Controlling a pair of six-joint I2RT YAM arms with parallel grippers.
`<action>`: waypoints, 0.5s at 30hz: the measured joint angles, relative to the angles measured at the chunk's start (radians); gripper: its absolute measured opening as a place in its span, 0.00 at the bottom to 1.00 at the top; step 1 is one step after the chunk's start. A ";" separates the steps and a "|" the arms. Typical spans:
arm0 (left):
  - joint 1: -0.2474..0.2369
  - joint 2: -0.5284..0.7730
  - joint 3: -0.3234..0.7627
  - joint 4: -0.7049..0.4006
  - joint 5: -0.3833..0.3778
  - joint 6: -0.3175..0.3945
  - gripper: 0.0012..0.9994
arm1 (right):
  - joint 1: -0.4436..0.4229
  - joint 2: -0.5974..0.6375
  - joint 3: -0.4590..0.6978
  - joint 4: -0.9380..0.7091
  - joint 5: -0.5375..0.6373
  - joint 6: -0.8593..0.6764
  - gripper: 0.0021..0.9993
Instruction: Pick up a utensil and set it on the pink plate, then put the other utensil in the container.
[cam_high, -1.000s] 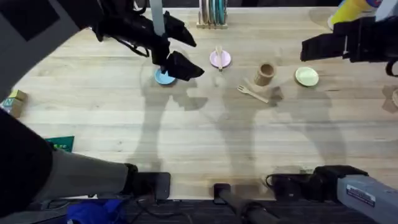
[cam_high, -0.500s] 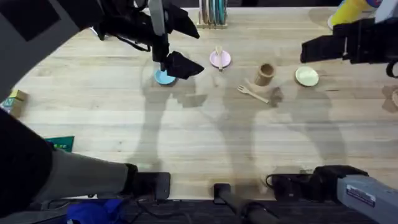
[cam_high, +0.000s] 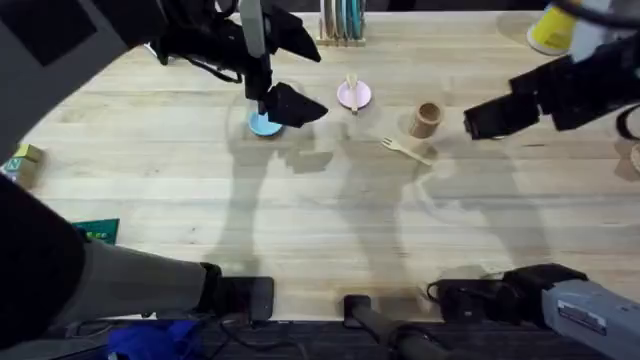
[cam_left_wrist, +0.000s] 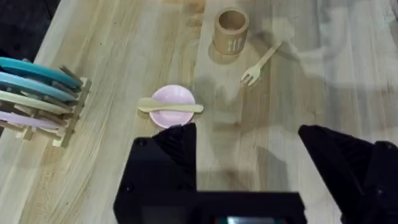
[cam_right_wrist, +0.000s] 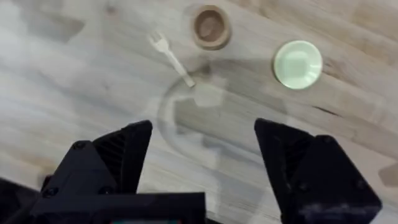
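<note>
Fingers of both arms are spread wide with nothing held. The left fingers (cam_left_wrist: 249, 162) hang above the desk (cam_high: 200, 200) beside the light blue plate (cam_high: 263, 125), which the arm partly hides. The right fingers (cam_right_wrist: 202, 155) hover to the right of the wooden fork (cam_right_wrist: 172, 58). That fork lies on the desk just beside the upright container (cam_high: 426, 119), whose inside looks bare. The plain utensil (cam_left_wrist: 170, 107) rests across the pink plate (cam_left_wrist: 173, 98). A pale green plate (cam_right_wrist: 298, 64) sits near the container.

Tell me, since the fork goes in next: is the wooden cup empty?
Empty. The right wrist view looks down into the container and shows bare bottom; the fork lies on the table beside it.
</note>
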 joint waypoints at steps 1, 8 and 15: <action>0.000 0.000 0.000 0.000 0.000 0.000 1.00 | 0.013 0.003 0.000 -0.004 -0.002 -0.006 1.00; 0.000 0.000 0.000 0.000 0.000 0.000 1.00 | 0.116 0.089 0.004 -0.071 -0.013 -0.054 1.00; 0.000 0.000 0.000 0.000 0.000 0.000 1.00 | 0.202 0.217 0.004 -0.080 -0.013 -0.075 1.00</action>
